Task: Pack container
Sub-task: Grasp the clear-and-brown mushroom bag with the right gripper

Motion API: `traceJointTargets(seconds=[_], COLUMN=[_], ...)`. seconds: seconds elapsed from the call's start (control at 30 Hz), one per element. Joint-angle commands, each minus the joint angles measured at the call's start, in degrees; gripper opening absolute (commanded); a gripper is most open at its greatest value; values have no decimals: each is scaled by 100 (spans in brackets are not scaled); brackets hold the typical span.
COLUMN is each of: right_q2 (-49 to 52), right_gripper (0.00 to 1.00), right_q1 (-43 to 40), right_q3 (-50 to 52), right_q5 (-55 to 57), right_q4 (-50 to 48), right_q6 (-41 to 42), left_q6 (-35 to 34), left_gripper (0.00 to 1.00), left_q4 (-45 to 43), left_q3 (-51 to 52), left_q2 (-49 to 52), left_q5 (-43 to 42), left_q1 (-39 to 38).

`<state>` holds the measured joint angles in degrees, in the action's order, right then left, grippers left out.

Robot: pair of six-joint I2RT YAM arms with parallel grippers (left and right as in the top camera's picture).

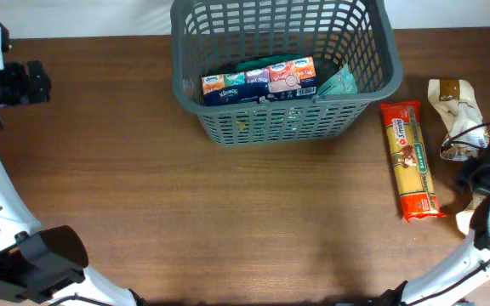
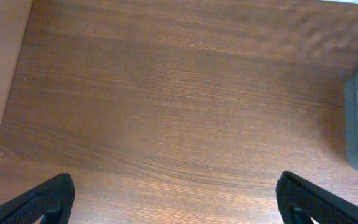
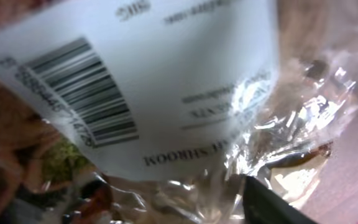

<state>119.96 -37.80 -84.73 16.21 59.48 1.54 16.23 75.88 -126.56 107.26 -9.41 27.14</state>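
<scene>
Overhead
- Container: the dark grey lattice basket point(image 1: 279, 126) stands at the far middle of the wooden table point(image 1: 185, 221).
- Contents: a row of tissue packs point(image 1: 258, 82) lies along the basket's near wall, with a teal packet point(image 1: 339, 82) at the row's right end.
- Right of the basket: a red-orange spaghetti packet point(image 1: 413, 160) lies flat, near the basket but apart from it. Farther right lies a clear-wrapped packet point(image 1: 454, 115).
- Left gripper point(image 1: 41, 82): well left of the basket, over bare table.
- Right gripper point(image 1: 481, 155): at the clear-wrapped packet's near end. Its fingers are not resolvable here.

Left wrist
- Fingertips point(image 2: 48, 199): two dark tips are spread wide with only bare wood between them. The hand is released and grasps nothing.
- Basket: one corner shows at the right edge.

Right wrist
- Clear-wrapped packet: it fills the view with crinkled film and a white barcode label.
- Finger point(image 3: 272, 205): one dark tip sits at the lower right against the film. The other is out of view, so the grasp cannot be told.
</scene>
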Motion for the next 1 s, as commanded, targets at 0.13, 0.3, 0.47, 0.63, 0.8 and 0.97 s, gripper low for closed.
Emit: traceJointTargets(seconds=[0.13, 0.3, 0.47, 0.63, 0.8, 0.97], right_q2=[48, 31, -129, -518, -1034, -1491], right_gripper=[43, 10, 4, 4, 4, 4], right_q1=[-199, -199, -199, -192, -177, 201], right_q3=[57, 37, -332, -1521, -3416, -5337], right_q5=[-249, -492, -1373, -1873, -2756, -3532], right_q4=[72, 184, 496, 1207, 1978, 2625], right_q6=[87, 90, 92, 120, 221, 212], left_q6=[-81, -79, -79, -81, -79, -81], left_gripper=[99, 99, 99, 99, 99, 99], left_q4=[2, 2, 2, 2, 2, 2], left_q3=[22, 22, 22, 22, 22, 22], left_q2=[-87, -87, -87, -87, -87, -87], left_q5=[-17, -17, -17, -17, -17, -17], left_q1=[15, 15, 15, 15, 15, 15])
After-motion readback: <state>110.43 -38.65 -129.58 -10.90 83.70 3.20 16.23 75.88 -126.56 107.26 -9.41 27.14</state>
